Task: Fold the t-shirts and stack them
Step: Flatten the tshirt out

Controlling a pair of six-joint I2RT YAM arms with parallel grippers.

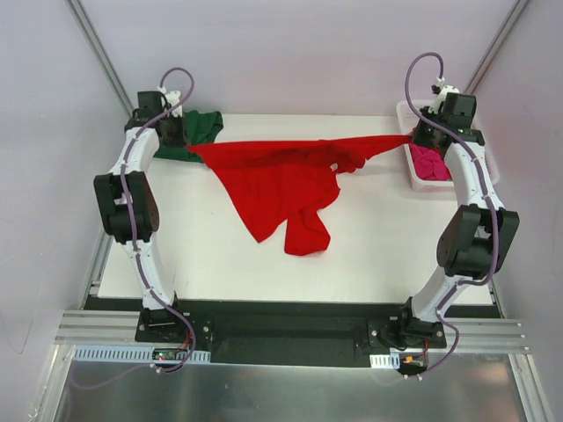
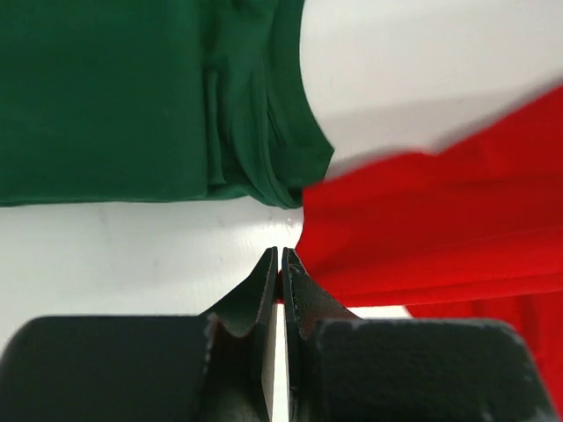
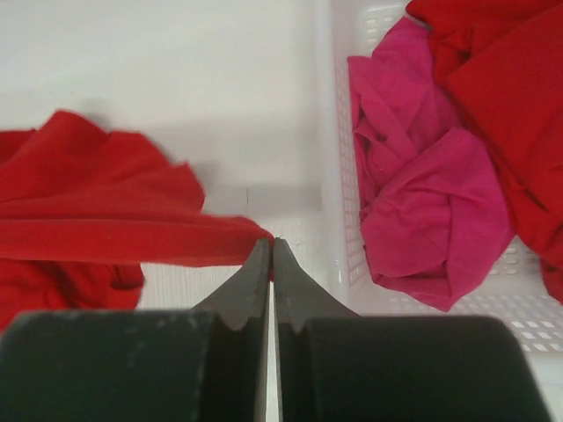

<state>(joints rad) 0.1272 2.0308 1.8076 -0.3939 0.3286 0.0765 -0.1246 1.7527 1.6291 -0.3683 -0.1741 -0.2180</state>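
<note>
Two ends of red t-shirt (image 1: 281, 180) pinched: left fingers (image 2: 259, 290), right fingers (image 3: 253, 277).

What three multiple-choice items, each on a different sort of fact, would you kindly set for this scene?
1. Where does the green t-shirt lie?
A) near right edge
B) far left of the table
C) draped over the right arm

2. Which cloth colours lie in the basket?
A) pink and red
B) green only
C) blue and white

3. How do the left end effector and right end effector stand?
A) wide open
B) shut on nothing
C) each shut on the red t-shirt

Answers: B, it lies by the left wrist; A, the right wrist view shows both; C, the cloth stretches between closed tips.
</note>
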